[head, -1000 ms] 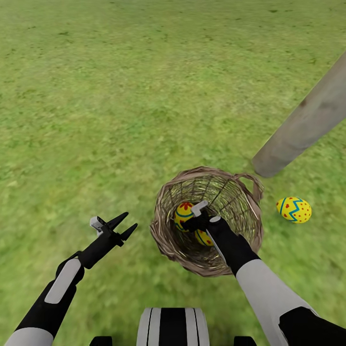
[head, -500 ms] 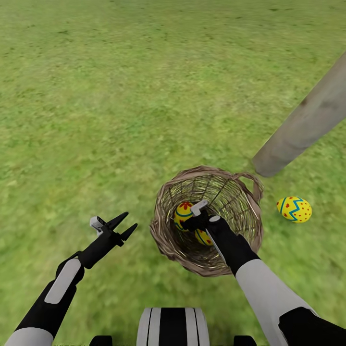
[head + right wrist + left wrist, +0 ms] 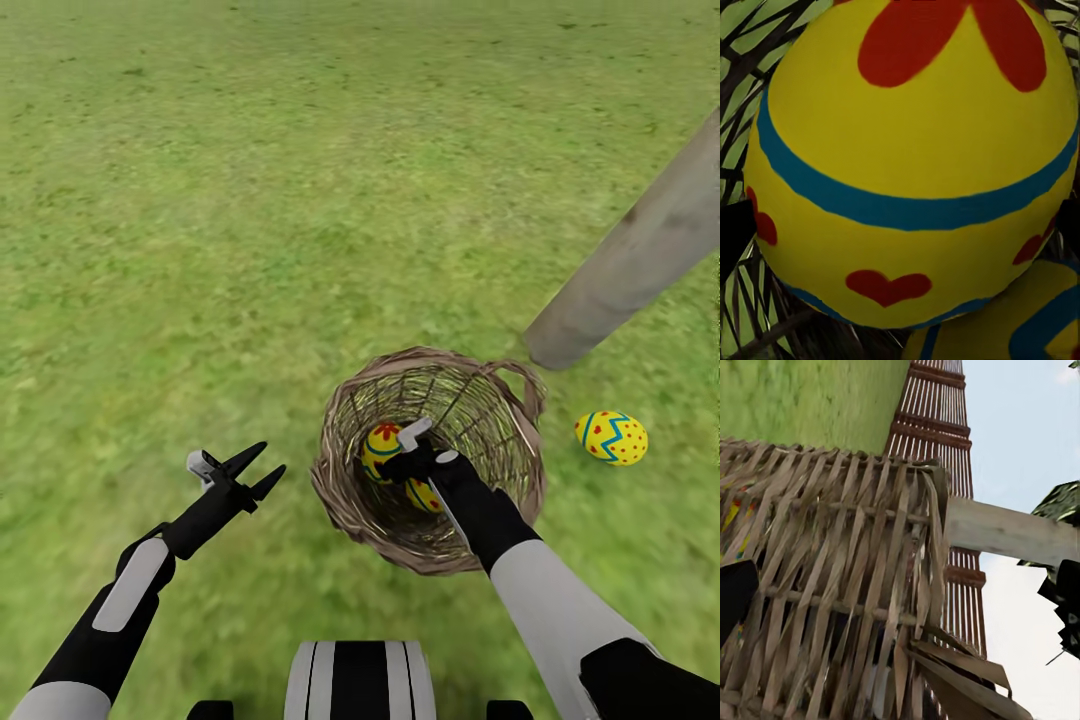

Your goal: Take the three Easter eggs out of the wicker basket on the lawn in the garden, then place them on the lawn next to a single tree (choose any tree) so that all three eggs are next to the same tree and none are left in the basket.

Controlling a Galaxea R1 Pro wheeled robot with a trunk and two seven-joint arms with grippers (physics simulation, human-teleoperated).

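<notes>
- Eggs: one [image 3: 380,447] sitting deep inside the wicker basket [image 3: 345,490], a second [image 3: 424,497] lying just beside it and peeking out from under the right arm, a third [image 3: 611,437] lying out on the lawn [image 3: 250,200], near the foot of the pale tree trunk [image 3: 630,270].
- Reaching down into the basket: right gripper [image 3: 408,452], fingertips right at the first egg; cannot tell whether clamped on it or merely touching.
- Looming close ahead of the right wrist camera: that same egg [image 3: 915,157], showing red petals, a blue band and red hearts, with a neighbouring egg [image 3: 1020,322] touching it below.
- Hovering over the grass beside the basket, well apart from the eggs: left gripper [image 3: 250,470], fingers spread and carrying nothing.
- Facing the left wrist camera: woven basket wall [image 3: 832,585], with a slatted wooden fence [image 3: 937,412], the trunk [image 3: 1009,532] and sky behind it.
- Standing on the lawn: basket, upright, one loop handle pointing toward the trunk.
</notes>
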